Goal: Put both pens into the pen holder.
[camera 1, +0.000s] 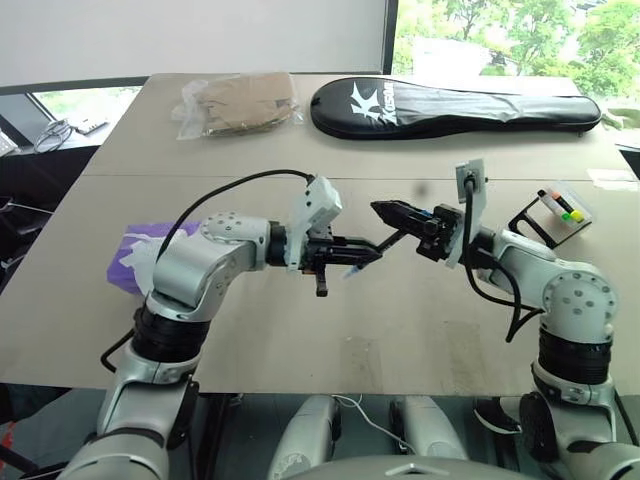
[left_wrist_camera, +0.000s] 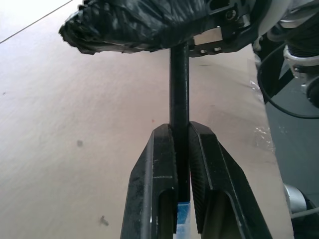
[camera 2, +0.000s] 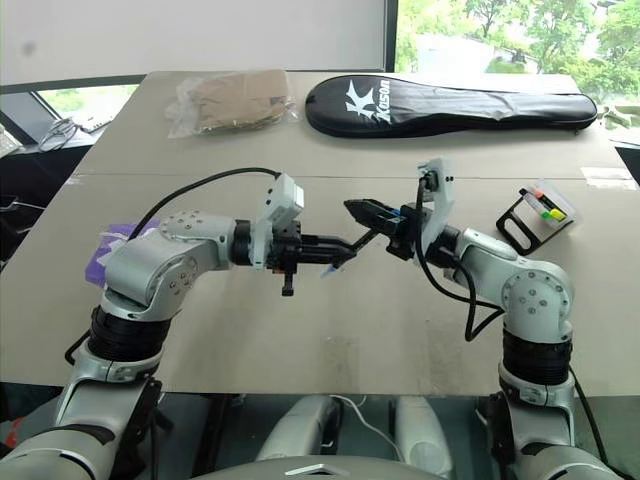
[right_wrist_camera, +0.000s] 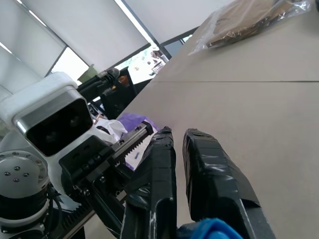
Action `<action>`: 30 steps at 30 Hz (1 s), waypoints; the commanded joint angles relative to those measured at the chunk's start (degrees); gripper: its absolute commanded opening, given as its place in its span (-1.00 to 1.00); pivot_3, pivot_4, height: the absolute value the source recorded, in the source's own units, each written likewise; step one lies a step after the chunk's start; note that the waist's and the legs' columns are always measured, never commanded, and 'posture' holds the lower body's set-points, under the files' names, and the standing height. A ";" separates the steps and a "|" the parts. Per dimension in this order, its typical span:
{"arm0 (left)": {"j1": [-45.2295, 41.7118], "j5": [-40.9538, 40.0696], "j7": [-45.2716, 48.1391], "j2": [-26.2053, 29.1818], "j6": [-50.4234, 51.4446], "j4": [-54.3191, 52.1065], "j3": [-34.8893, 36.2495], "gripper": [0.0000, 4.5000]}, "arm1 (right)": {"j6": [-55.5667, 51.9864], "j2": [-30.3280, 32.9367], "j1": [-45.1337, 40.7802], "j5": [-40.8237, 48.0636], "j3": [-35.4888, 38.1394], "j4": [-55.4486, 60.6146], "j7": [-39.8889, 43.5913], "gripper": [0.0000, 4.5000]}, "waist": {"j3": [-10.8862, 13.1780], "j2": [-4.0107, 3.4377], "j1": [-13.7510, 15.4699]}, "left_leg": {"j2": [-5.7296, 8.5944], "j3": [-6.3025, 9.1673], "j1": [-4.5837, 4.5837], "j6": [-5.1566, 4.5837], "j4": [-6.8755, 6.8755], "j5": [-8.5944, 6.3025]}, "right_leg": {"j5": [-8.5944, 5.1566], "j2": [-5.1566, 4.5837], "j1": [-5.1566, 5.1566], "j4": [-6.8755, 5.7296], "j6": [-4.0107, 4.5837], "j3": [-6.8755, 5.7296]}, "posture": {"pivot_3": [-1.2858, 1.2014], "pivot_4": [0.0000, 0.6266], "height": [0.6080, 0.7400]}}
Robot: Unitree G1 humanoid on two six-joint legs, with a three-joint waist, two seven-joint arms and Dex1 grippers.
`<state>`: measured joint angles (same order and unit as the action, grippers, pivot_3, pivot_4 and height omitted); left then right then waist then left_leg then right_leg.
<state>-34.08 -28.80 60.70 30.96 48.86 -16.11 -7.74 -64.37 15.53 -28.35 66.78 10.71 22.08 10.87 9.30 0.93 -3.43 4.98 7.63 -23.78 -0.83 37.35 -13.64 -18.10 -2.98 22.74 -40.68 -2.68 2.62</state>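
Left gripper (camera 1: 372, 256) is clamped on a black-barrelled pen (left_wrist_camera: 179, 94), held above the table (camera 1: 300, 330) mid-scene; the pen's far end is met by the right gripper (camera 1: 385, 211), fingers (right_wrist_camera: 209, 174) pressed nearly together, grip on the pen not confirmed; pen holder (camera 1: 560, 215) is seen on the table at the robot's right, well apart from both grippers, coloured markers inside; second pen's place cannot be told
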 commanded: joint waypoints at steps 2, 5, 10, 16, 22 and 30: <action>-2.56 -5.52 -1.82 -2.56 0.26 1.80 5.35 -1.00 | 1.53 1.97 1.69 2.07 3.31 2.44 -3.52 -0.97 | 0.00 0.00 0.11 | 0.00 0.00 0.00 0.00 0.01 0.00 | 0.00 0.00 -0.01 -0.01 0.00 0.00 | 0.03 -0.52 1.00; -3.82 -5.66 -3.40 -2.94 -1.17 2.02 6.16 -0.30 | 5.08 5.86 1.53 0.82 8.42 3.18 -5.51 -1.00 | 0.00 0.00 0.14 | 0.00 0.02 -0.02 0.00 0.02 0.00 | 0.00 0.01 0.00 0.00 0.00 -0.03 | 0.03 -0.52 1.00; -3.80 -5.28 -3.60 -2.79 -3.32 0.38 5.00 0.68 | 10.23 22.14 -2.50 -6.79 15.72 2.01 -2.22 -1.00 | 0.00 -0.01 0.97 | 0.04 -0.12 -0.04 -0.02 0.04 -0.01 | 0.00 -0.02 -0.01 0.04 -0.01 -0.11 | 0.03 -0.52 1.00; -2.19 0.23 -5.06 -3.79 -10.32 -0.80 -0.66 0.68 | 15.99 39.45 -6.77 -21.57 12.67 -1.87 3.43 -1.00 | 0.01 -0.06 1.15 | -0.07 -0.19 0.00 -0.03 -0.02 -0.01 | 0.00 0.07 -0.01 0.01 -0.01 -0.07 | 0.03 -0.52 1.00; -2.14 5.15 -7.69 -5.94 -17.31 1.06 -2.96 0.68 | 18.50 48.75 0.52 -31.46 8.64 -2.01 10.82 -1.00 | 0.00 -0.02 1.35 | -0.06 -0.28 -0.03 -0.18 0.07 -0.10 | 0.00 0.02 -0.10 0.11 -0.01 -0.07 | 0.03 -0.52 1.00; -1.67 6.27 -7.25 -5.45 -19.07 1.26 -3.53 0.68 | 17.86 49.40 2.89 -36.79 7.88 -1.80 13.96 -1.00 | 0.00 -0.03 1.44 | -0.08 -0.35 0.00 -0.17 0.05 -0.10 | 0.00 0.04 -0.07 0.06 -0.01 0.00 | 0.03 -0.52 1.00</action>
<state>-35.74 -22.51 53.38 25.44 31.05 -14.45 -11.74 -47.24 64.29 -25.14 31.03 17.71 19.21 24.02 9.30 0.90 -2.00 4.91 7.27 -23.78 -1.00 37.41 -13.74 -18.09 -2.94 22.67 -40.61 -2.70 2.63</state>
